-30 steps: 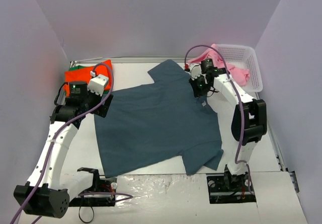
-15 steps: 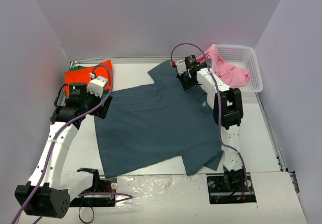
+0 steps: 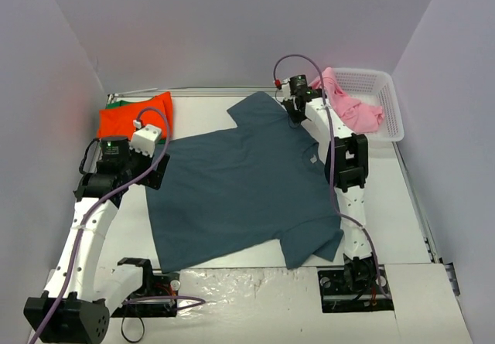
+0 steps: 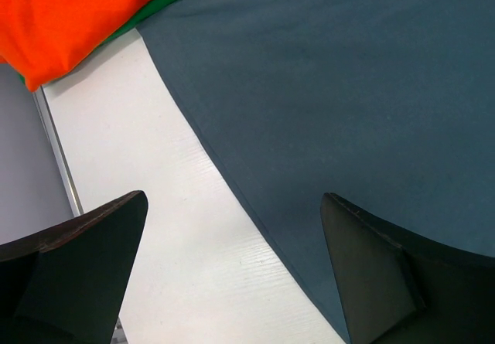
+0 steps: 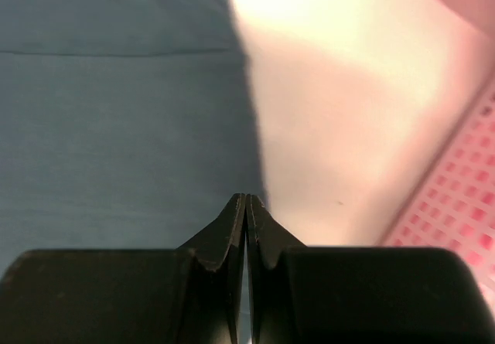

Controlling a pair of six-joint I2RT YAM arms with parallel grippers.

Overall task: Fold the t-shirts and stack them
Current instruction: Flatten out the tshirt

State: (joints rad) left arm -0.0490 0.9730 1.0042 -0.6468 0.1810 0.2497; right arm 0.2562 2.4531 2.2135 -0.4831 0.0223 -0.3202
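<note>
We have the slate-blue t-shirt (image 3: 240, 182) spread flat on the bench (image 3: 402, 205), ready for folding. Our left gripper (image 4: 233, 197) hangs wide open over its left edge, poised to pinch. Our right gripper (image 5: 246, 199) is closed tight at the far sleeve's edge; it nips no cloth. The orange-red shirt (image 3: 135, 116) lies folded at the far left, and the pink shirt (image 3: 352, 108) waits in the basket (image 3: 387, 89).

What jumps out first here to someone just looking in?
The dark slate-blue t-shirt, spread flat across the middle of the table, draws the eye first. Next come the orange-red shirt folded at the far left corner and the pink shirt draped over the white basket at far right.
</note>
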